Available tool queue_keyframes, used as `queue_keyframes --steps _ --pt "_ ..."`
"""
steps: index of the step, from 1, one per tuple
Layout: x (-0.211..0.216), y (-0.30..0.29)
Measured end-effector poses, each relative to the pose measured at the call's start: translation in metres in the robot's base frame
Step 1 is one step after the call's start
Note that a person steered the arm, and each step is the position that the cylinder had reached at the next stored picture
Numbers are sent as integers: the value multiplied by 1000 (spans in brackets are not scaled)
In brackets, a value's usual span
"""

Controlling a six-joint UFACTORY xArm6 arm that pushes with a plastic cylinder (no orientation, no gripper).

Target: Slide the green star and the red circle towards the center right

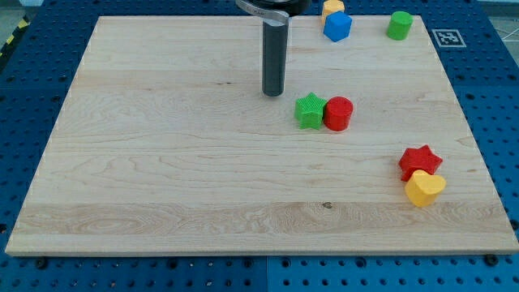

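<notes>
The green star (309, 110) lies a little right of the board's middle, touching the red circle (338, 113) on its right side. My tip (272, 92) is on the board up and to the left of the green star, a short gap away from it. The dark rod rises from the tip to the view's top edge.
A blue block (337, 26) and an orange block (332, 7) sit at the top, with a green cylinder (399, 25) at the top right. A red star (420, 161) touches a yellow heart (425, 188) at the lower right. The wooden board (162, 162) ends near them.
</notes>
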State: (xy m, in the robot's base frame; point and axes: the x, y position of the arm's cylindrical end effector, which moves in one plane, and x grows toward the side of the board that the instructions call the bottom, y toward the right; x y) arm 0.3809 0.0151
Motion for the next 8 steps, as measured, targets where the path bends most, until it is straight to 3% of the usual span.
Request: queue_keyframes --steps 2,5,6,7,8 --pt "51 5" --pt "63 84" --pt "46 75" --pt "-8 64" --pt "-18 87"
